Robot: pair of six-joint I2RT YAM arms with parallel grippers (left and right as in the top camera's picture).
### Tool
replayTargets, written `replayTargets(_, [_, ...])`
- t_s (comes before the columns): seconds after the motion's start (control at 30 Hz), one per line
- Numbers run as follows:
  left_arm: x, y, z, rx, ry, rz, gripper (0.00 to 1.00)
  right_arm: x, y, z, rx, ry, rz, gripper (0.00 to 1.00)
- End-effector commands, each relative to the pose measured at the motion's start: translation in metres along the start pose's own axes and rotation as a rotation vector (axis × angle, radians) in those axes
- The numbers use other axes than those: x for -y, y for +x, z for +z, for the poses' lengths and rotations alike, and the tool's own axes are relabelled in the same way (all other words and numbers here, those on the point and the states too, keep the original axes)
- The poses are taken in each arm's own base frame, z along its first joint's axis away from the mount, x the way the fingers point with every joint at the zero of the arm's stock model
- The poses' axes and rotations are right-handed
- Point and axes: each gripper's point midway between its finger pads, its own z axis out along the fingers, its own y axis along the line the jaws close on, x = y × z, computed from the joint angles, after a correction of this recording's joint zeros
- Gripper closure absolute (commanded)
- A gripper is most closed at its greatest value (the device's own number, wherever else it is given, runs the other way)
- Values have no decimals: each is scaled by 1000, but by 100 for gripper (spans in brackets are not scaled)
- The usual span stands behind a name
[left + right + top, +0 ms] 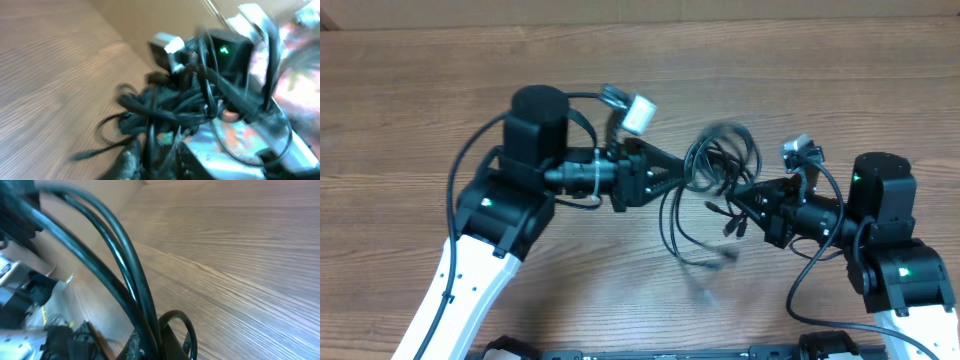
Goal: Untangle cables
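The cables (718, 160) form a black tangle over mid-table between both arms, with loops trailing down toward the front (685, 250). My left gripper (680, 174) reaches into the tangle from the left. In the left wrist view its jaws stand slightly apart, and a strand (150, 142) of the blurred bundle (165, 105) runs between its fingers (131, 161). My right gripper (740, 196) comes in from the right, shut on cable strands. In the right wrist view these cable strands (125, 265) rise from its jaws, and a loop (187, 325) curls beside them.
Loose plug ends (730, 226) hang in the air just left of the right gripper. The right arm's body (227, 50), with a green light, shows behind the tangle. A dark bar (670, 352) runs along the table's front edge.
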Motion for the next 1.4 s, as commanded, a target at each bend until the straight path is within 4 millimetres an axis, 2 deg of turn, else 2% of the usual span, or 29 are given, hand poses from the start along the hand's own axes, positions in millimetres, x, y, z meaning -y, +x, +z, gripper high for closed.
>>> replayTargets(0.0, [-5, -5, -9, 33, -61, 11, 8, 2, -7, -5, 23, 29, 6, 96])
replayTargets(0.03, [-5, -4, -9, 29, -62, 16, 0, 2, -7, -5, 21, 30, 8, 96])
replayTargets(0.37, [-6, -2, -9, 22, -64, 37, 0, 2, -4, -5, 12, 31, 19, 96])
replayTargets(0.47, [-9, 6, -8, -6, -77, 117, 0, -1, -4, -5, 9, 10, 19, 96])
replayTargets(0.57, [-22, 16, -10, -41, -136, 197, 0, -7, -3, -5, 5, -23, 18, 96])
replayTargets(0.63, [-27, 21, -11, -66, -155, 265, 0, -12, -2, -5, 3, -53, 7, 96])
replayTargets(0.8, [-29, 30, -12, -115, -149, 476, 3, -43, 1, -9, -2, -236, -121, 96])
replayTargets(0.97, [-31, 40, -13, -165, -134, 679, 3, -57, 1, -13, 3, -322, -155, 96])
replayTargets(1.03, [-32, 41, -13, -174, -130, 721, 0, -67, -1, -17, 12, -381, -174, 96])
replayTargets(1.13, [-31, 41, -13, -175, -127, 730, 0, -84, -3, -25, 28, -485, -214, 96])
replayTargets(1.23, [-24, 43, -12, -169, -81, 775, 0, -98, -1, -33, 45, -584, -291, 96])
replayTargets(1.37, [-6, 46, -11, -145, 39, 880, 0, -101, 0, -35, 45, -604, -293, 96])
